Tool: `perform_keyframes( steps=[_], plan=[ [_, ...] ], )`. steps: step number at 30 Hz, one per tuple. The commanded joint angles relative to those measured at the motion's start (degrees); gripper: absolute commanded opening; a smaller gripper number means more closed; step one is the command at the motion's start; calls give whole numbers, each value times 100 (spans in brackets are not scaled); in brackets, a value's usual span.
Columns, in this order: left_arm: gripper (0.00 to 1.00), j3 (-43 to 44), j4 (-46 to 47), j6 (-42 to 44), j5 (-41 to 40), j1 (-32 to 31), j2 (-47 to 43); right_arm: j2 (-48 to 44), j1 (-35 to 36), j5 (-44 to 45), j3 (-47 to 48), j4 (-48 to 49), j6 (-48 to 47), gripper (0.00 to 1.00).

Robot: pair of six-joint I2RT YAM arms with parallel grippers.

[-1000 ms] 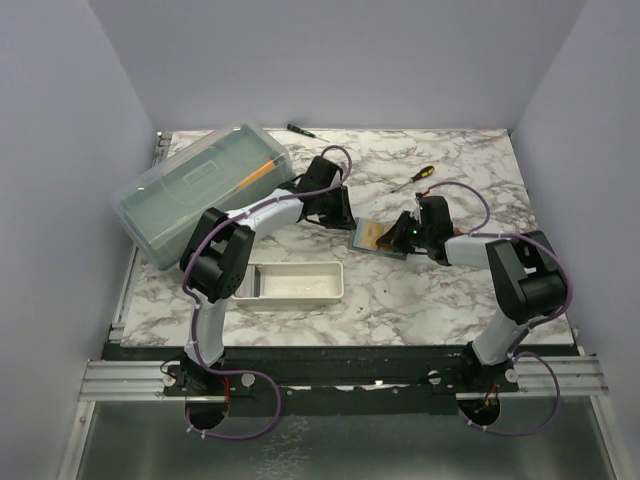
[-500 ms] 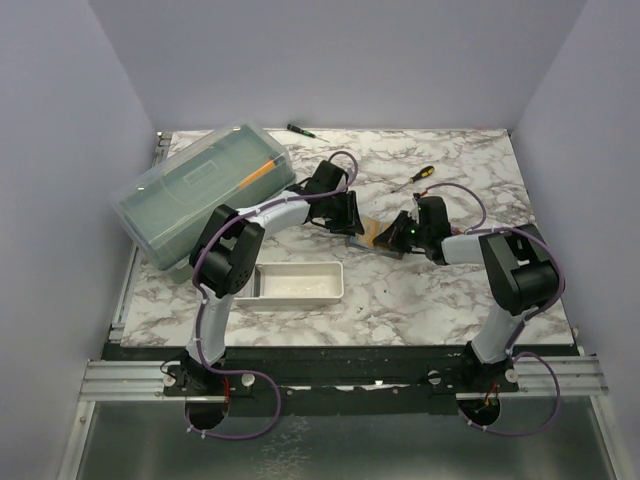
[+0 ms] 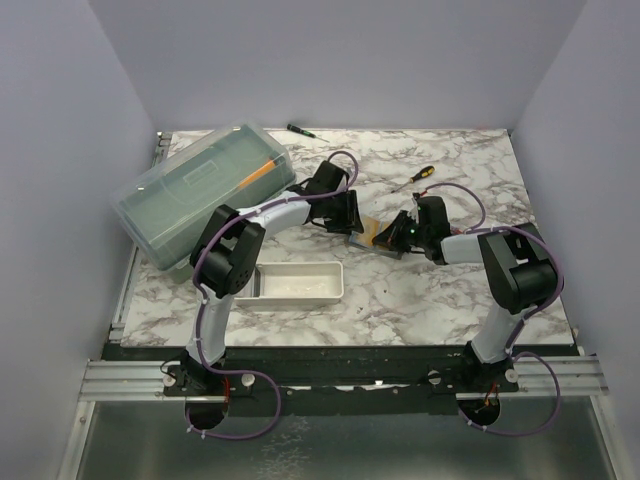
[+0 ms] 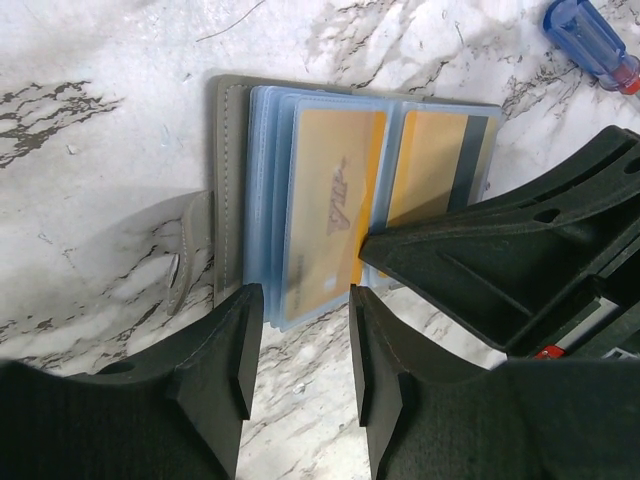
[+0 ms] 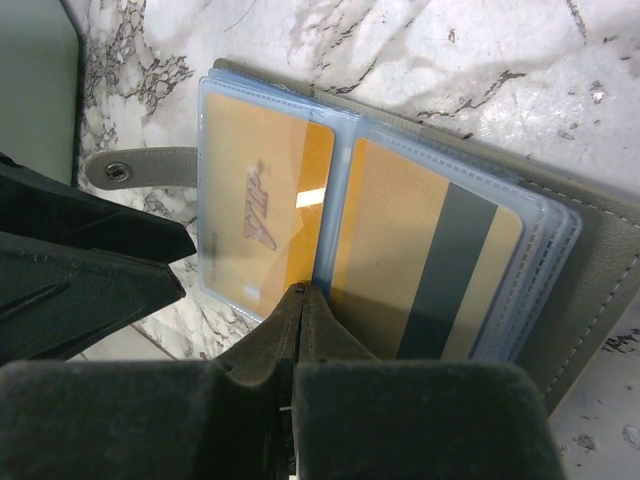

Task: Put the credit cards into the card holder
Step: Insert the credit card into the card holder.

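The card holder lies open on the marble table, close to its middle and a touch toward 3 o'clock, grey cover down and clear sleeves facing up. Two gold credit cards sit inside the sleeves, one on each side of the fold; the one on the right-hand page shows a dark stripe. The left gripper comes in from 9 o'clock with its fingers spread apart, straddling the edge of the sleeve with the printed card; I cannot tell whether either pad touches it. The right gripper reaches in from 3 o'clock, its two tips pressed together into one point that rests on the fold between the pages. From the holder, a white tray sits at about 7 o'clock, a translucent lidded box at 10 o'clock, and a screwdriver at 1 o'clock. The holder's snap strap sticks up off the marble beside the left fingers.
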Motion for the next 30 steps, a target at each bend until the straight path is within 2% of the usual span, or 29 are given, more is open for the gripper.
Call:
perform_keyframes(
  steps=[1, 9, 17, 25, 30],
  plan=[
    [46, 121, 43, 91, -75, -59, 122, 262, 35, 168, -27, -328, -106, 0],
    [43, 217, 93, 19, 137, -124, 226, 245, 34, 165, -24, -347, -106, 0],
    [38, 190, 99, 88, -151, -262, -27, 218, 35, 180, -43, -349, -106, 0],
    [55, 194, 25, 114, -518, -294, -161, 244, 36, 152, -38, -336, -106, 0],
    [58, 298, -120, 236, -910, -294, -153, 253, 36, 152, -31, -328, -115, 0]
  ],
)
